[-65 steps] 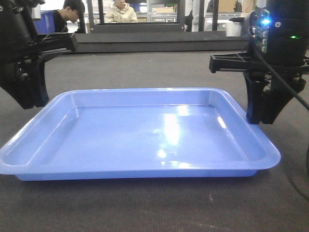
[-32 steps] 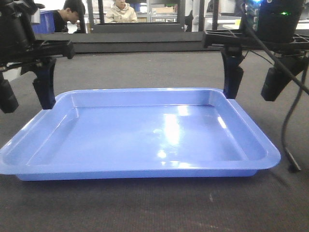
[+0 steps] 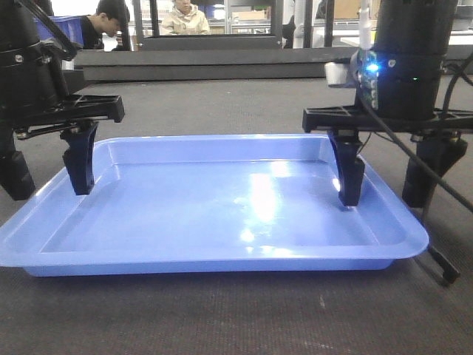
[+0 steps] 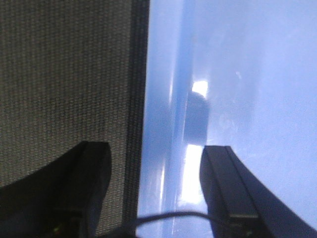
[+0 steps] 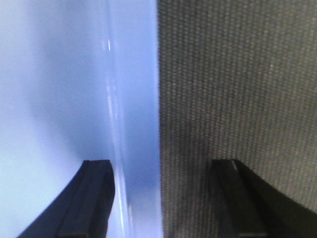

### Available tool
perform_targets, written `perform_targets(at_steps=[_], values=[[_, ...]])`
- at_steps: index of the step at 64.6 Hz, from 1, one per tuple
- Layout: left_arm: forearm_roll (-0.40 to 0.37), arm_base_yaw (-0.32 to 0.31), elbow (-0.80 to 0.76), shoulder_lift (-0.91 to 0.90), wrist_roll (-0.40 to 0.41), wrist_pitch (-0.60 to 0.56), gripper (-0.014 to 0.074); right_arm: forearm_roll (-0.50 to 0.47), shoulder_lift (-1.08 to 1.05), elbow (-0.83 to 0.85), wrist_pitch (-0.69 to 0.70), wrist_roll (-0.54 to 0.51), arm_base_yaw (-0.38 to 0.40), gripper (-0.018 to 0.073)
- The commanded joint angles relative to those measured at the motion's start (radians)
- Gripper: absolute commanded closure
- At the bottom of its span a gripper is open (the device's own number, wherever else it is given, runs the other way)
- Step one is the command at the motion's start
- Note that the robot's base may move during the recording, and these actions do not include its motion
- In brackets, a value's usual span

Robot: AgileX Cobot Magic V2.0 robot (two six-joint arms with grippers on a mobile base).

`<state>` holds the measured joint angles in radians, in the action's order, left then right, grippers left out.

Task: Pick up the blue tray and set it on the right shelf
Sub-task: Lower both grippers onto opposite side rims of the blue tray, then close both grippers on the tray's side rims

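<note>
Left gripper (image 3: 49, 191) is spread wide and straddles the left rim of the tray (image 3: 222, 214). Its outer finger (image 3: 16, 174) is over the table (image 3: 222, 318) and its inner finger (image 3: 79, 166) is down inside the tray. In the left wrist view the rim runs up between the fingers of the left gripper (image 4: 158, 198), nothing pinched.

Tray sits flat on the dark table between both arms.

Right gripper (image 3: 381, 201) mirrors that: also spread, inner finger (image 3: 349, 177) inside near the right wall, outer finger (image 3: 417, 174) outside. The right wrist view puts the rim between the fingers of the right gripper (image 5: 166, 198), gaps both sides. Too blurred for us to tell if the inner tips touch the tray floor.

Two people (image 3: 111, 18) sit far behind.
</note>
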<state>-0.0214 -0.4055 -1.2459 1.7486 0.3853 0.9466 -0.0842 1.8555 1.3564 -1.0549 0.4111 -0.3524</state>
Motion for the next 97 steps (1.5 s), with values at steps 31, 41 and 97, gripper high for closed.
perform_targets(at_steps=[31,41,97], values=[[-0.061,0.02,-0.032,-0.016,-0.003,-0.031,0.0307,-0.005,-0.043,0.03,-0.015,-0.003,0.002,0.0043],[-0.061,0.036,-0.032,-0.016,-0.041,-0.025,0.0307,-0.005,-0.042,0.03,0.001,-0.003,0.002,0.0122],[-0.077,0.031,-0.032,-0.014,-0.056,-0.036,0.0468,-0.005,-0.042,0.03,-0.001,-0.003,0.002,0.0258]])
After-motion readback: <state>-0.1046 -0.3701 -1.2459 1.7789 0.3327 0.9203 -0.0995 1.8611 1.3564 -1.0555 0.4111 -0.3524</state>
